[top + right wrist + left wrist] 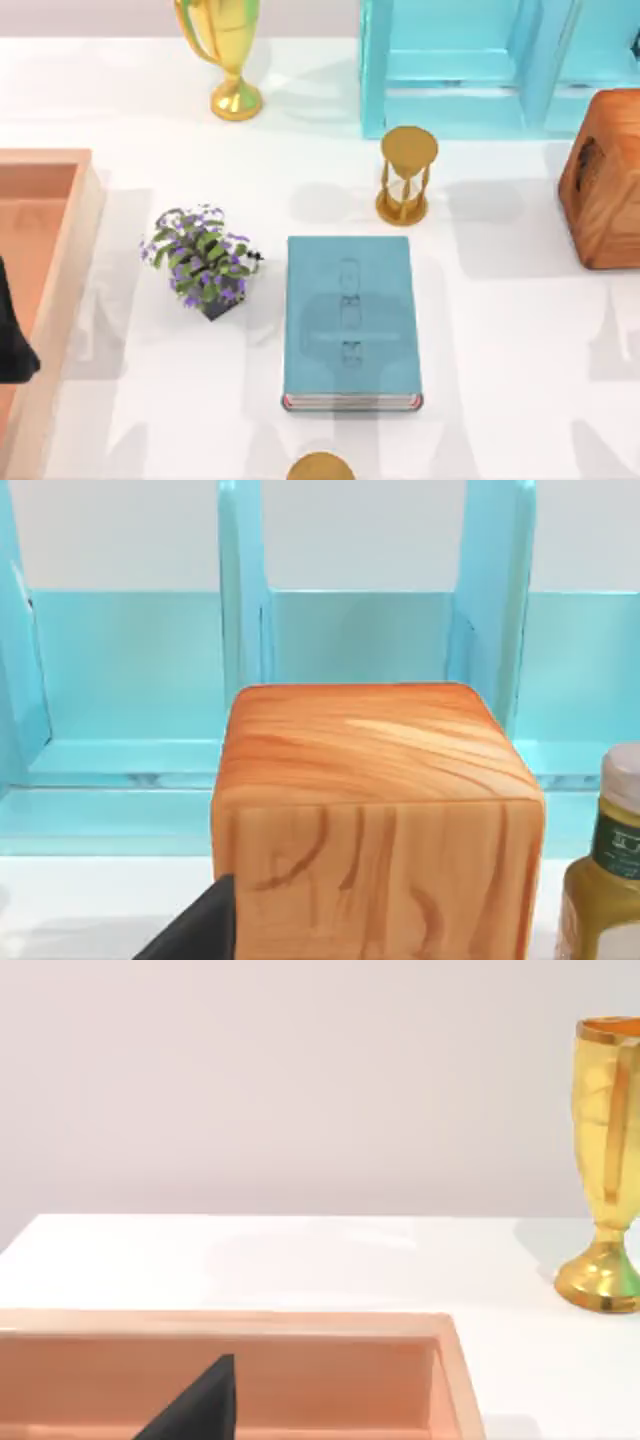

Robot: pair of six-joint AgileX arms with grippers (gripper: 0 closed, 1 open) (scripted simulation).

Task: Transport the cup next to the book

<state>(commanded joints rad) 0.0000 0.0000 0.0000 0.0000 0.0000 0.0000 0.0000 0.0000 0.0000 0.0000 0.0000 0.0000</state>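
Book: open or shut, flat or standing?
Shut, flat: the book lies cover-up on the table, page edges showing along its near side.

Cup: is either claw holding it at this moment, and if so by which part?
Nothing is visibly held. The cup stands on the table's near edge, just below the book, with no claw on it.

On my counter [520, 400], a golden trophy [228, 50] stands at the far left-centre. A light-blue cabinet [480, 65] occupies the far right. A wooden box [605, 180] sits just in front of it, with a mustard-coloured bottle [600, 890] beside the box. A brass hourglass [407, 175] stands mid-counter, a potted purple-flowered plant [203, 260] to its left, and a salmon tray [60, 270] lies along the left edge.
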